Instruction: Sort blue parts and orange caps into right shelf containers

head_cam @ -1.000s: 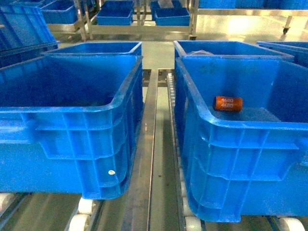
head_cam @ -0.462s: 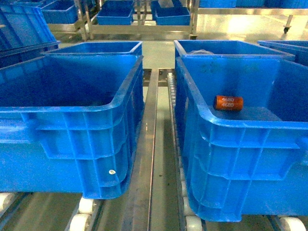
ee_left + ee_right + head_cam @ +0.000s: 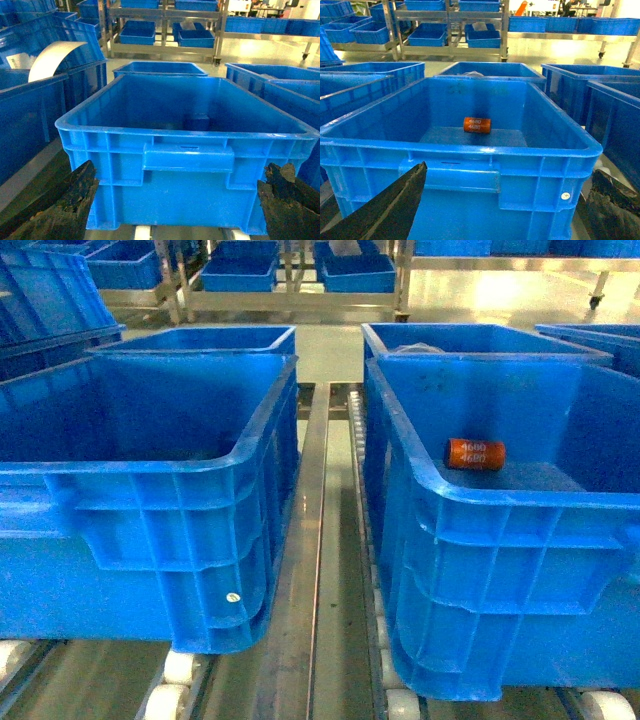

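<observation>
Item 1: right-hand crate (image 3: 500, 570), a large deep blue plastic container with a thick rolled rim and ribbed outer walls, standing on a roller conveyor (image 3: 170, 695) in the head view. It also fills the right wrist view (image 3: 470, 145), seen from its near short side.

Item 2: orange cap (image 3: 474, 454), a single stubby orange cylinder lying on its side on the floor of the right-hand crate, towards the far wall, white "4680" printing facing the camera (printed twice, one line above the other). The right wrist view shows the same cap (image 3: 477, 124) near the middle of the crate floor, touching nothing but the floor.

Item 3: left-hand crate (image 3: 150, 530), same make, beside the right-hand crate with a metal rail (image 3: 315, 540) between them. Its floor is in shadow in the head view; the left wrist view (image 3: 187, 160) shows its interior with a small dark blue part but no orange cap visible in it.

Item 4: left gripper (image 3: 175, 210), not in the head view. Its two dark, rough-surfaced fingers (image 3: 60, 210) sit at the lower corners of the left wrist view, spread wide, nothing between them, in front of the left-hand crate's near wall.

Item 5: right gripper (image 3: 505, 210), likewise outside the head view. Its fingers (image 3: 385, 210) are spread wide and hold nothing, in front of the right-hand crate.

Item 6: metal shelving racks (image 3: 290, 280) carrying smaller blue bins, well beyond the crates.
</observation>
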Robot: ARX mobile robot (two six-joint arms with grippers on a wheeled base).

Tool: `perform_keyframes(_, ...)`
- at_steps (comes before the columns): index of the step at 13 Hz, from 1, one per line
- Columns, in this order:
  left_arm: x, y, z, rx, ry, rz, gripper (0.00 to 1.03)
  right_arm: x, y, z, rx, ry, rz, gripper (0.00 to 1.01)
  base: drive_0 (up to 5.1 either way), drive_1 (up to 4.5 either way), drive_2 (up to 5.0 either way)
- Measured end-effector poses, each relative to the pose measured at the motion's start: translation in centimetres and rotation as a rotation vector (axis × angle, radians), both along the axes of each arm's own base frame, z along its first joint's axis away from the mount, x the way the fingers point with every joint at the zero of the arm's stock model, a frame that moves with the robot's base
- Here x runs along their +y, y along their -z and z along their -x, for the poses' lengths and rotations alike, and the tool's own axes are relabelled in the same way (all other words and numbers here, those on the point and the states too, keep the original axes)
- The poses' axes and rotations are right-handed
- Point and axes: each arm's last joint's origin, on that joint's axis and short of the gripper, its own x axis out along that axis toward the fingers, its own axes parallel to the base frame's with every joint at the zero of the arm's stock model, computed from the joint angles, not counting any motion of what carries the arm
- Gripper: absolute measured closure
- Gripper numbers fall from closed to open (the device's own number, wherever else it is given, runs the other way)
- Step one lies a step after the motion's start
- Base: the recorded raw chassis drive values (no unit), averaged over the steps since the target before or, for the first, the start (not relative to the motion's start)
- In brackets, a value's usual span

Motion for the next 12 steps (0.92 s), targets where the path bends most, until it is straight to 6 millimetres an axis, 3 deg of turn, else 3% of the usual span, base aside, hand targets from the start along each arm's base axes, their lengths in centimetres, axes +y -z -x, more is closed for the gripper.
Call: perform_keyframes(12,0.00,0.00,0.00,0.000,0.000,0.000,0.05,0.00,0.00,0.00,0.000,0.000,0.000,0.03,0.0,0.00,0.0)
